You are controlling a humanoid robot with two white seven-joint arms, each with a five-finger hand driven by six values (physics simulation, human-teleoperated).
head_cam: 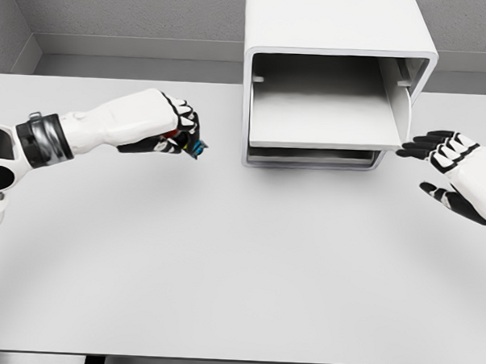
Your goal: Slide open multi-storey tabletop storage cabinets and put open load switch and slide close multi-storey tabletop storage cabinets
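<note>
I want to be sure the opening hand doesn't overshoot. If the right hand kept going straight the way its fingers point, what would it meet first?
The right hand, open, points left toward the cabinet. It would probably first meet the right front corner of the pulled-out drawer, close to its fingertips. Depth is unclear from this single view.

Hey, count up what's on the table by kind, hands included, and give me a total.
Storage cabinets: 1, white cabinet with its upper drawer slid open
Switches: 1, load switch gripped in the left hand
Robot hands: 2, the right hand is open beside the drawer
Total: 4
</note>
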